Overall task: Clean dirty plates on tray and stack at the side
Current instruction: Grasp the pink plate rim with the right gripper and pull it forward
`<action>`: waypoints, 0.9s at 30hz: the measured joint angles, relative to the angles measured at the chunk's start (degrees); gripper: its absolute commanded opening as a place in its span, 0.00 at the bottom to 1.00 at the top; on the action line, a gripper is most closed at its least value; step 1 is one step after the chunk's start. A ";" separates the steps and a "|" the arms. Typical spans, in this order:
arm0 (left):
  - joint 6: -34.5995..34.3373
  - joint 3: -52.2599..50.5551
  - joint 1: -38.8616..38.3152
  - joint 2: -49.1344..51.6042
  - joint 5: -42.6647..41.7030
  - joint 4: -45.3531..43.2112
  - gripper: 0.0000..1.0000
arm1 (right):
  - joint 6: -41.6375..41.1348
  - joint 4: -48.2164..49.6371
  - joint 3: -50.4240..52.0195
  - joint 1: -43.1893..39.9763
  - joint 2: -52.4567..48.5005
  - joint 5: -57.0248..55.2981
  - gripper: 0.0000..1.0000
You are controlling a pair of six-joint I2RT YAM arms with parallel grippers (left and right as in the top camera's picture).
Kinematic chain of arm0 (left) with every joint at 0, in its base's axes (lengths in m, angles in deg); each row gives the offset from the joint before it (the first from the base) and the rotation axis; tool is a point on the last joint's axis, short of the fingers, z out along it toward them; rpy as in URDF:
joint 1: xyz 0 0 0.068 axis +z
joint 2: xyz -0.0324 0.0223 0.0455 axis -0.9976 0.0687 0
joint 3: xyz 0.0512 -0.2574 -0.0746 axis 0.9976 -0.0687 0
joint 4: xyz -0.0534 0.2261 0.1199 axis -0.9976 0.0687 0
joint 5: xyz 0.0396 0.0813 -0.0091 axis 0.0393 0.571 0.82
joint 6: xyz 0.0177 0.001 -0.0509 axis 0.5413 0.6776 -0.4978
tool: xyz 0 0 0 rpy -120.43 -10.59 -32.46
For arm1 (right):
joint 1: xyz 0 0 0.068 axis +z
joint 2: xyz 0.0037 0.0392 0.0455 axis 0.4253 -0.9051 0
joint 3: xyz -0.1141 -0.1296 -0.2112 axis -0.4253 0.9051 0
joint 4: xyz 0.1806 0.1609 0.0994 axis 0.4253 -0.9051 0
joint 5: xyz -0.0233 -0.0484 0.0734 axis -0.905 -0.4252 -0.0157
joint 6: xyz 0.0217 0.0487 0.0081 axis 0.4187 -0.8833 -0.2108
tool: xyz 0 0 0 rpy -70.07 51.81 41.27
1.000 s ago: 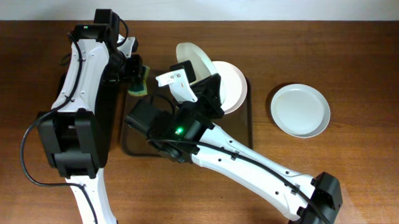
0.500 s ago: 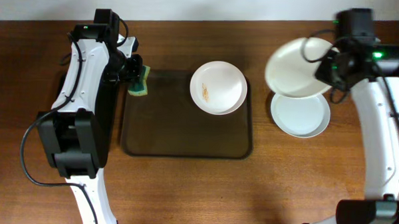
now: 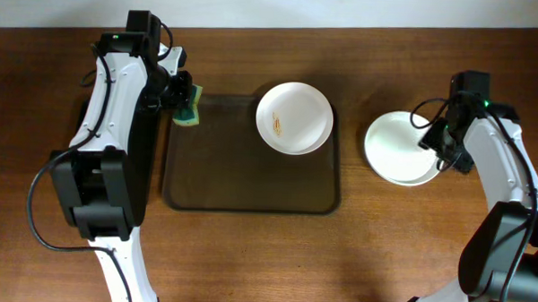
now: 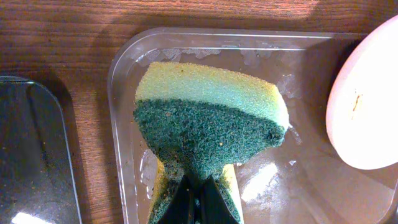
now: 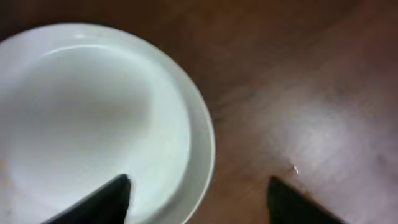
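One white plate (image 3: 294, 118) with an orange-brown smear lies in the far right corner of the dark brown tray (image 3: 250, 182). Right of the tray, white plates (image 3: 396, 148) sit stacked on the table. My right gripper (image 3: 446, 150) hovers over the stack's right rim. In the right wrist view its jaws (image 5: 196, 199) are open, one finger over the top plate (image 5: 93, 118) and the other over bare wood, holding nothing. My left gripper (image 4: 199, 202) is shut on a green and yellow sponge (image 4: 208, 118) over the tray's far left corner (image 4: 124, 81); overhead the sponge (image 3: 191, 107) shows there too.
A narrow black tray (image 4: 31, 155) lies left of the brown tray, mostly under my left arm. Bare wooden table (image 3: 401, 236) surrounds the stack at the right and runs along the front edge.
My right arm carried a plate from the tray to the right, set it down on the plate lying there and opened its jaws. The left arm and sponge stayed put.
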 measured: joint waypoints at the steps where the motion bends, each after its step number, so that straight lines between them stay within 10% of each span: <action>1: -0.02 0.00 0.00 0.00 0.00 0.00 0.01 | 0.26 0.15 -0.17 0.00 0.00 1.92 0.74; 7: -0.02 0.00 0.00 0.00 0.00 -0.02 0.01 | 1.44 7.39 -9.40 9.70 -0.11 17.94 0.66; 14: -0.02 0.00 -0.66 0.00 0.00 -0.20 0.01 | -13.11 13.00 -9.64 28.17 -11.32 14.32 0.31; 27: -0.02 0.00 -0.98 0.00 0.00 -0.50 0.01 | -14.03 0.55 -9.64 33.55 -16.22 13.00 0.26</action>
